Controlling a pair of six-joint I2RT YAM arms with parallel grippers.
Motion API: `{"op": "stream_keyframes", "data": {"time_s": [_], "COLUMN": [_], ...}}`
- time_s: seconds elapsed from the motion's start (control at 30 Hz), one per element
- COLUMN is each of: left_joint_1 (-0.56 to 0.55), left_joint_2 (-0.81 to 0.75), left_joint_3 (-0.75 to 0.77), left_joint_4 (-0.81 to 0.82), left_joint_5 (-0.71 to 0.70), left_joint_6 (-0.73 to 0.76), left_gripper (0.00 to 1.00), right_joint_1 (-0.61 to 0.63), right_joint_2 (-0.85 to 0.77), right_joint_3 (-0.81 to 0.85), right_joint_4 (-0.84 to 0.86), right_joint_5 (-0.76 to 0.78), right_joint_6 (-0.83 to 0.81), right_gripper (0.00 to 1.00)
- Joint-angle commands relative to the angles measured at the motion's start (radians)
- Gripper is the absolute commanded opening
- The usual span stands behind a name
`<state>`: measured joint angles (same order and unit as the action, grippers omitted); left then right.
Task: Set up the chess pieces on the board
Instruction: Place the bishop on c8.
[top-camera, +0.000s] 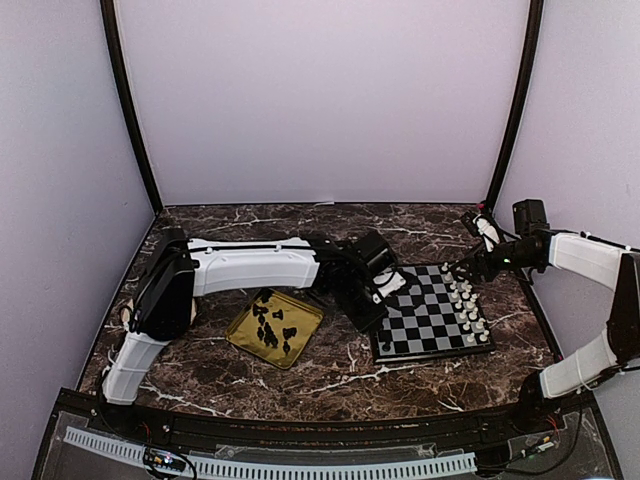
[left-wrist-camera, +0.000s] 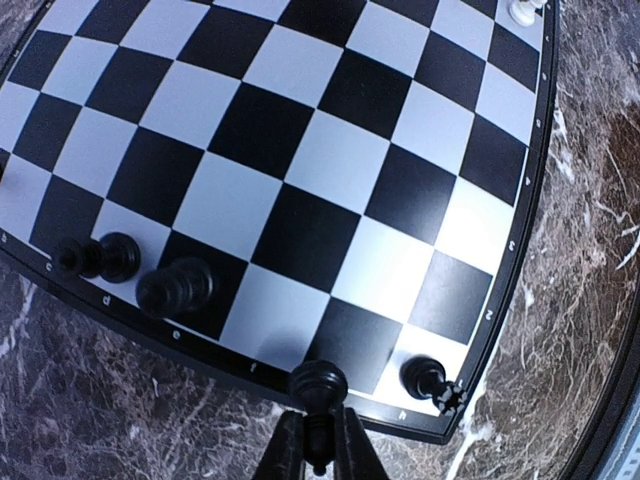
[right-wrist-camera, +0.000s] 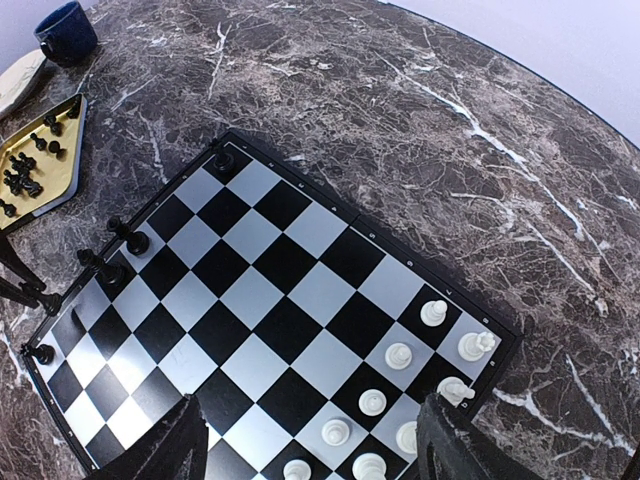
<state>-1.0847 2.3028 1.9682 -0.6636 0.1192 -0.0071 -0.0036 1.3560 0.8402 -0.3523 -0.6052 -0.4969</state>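
Note:
The board lies right of centre on the marble table. My left gripper is shut on a black chess piece with a round head, which hangs over the board's rim at the black side. Four black pieces stand on that edge row, two of them in the corners. Over the white side hovers my right gripper, open with nothing between its fingers. Several white pieces stand in two rows below it. In the top view the left gripper is at the board's left edge.
A gold tray left of the board holds several loose black pieces. The right wrist view shows a dark blue cup and a plate's edge beyond the tray. Dark frame posts stand at the back corners.

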Motion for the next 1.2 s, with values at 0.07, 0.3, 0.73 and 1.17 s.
{"op": "stream_keyframes", "data": {"time_s": [0.07,0.3,0.73,1.17], "left_joint_1": [0.003,0.003,0.004,0.002], "left_joint_2": [0.043,0.092,0.118,0.119], "left_joint_3": [0.098,0.165,0.181,0.180], "left_joint_4": [-0.036,-0.060,-0.091,-0.084], "left_joint_5": [-0.026,-0.040,-0.072,-0.053], "left_joint_6": [0.007,0.013,0.024,0.014], "left_gripper": [0.06,0.06,0.06,0.14], "right_joint_1": [0.006,0.006,0.005,0.005], "right_joint_2": [-0.006,-0.006,0.001,0.000], "right_joint_3": [0.024,0.022,0.024,0.023], "right_joint_4": [0.007,0.007,0.007,0.007], "right_joint_5": [-0.004,-0.004,-0.004,-0.001], "right_joint_6": [-0.009,-0.009,-0.010,-0.010], "right_gripper": [0.72,0.72,0.72,0.72]}}
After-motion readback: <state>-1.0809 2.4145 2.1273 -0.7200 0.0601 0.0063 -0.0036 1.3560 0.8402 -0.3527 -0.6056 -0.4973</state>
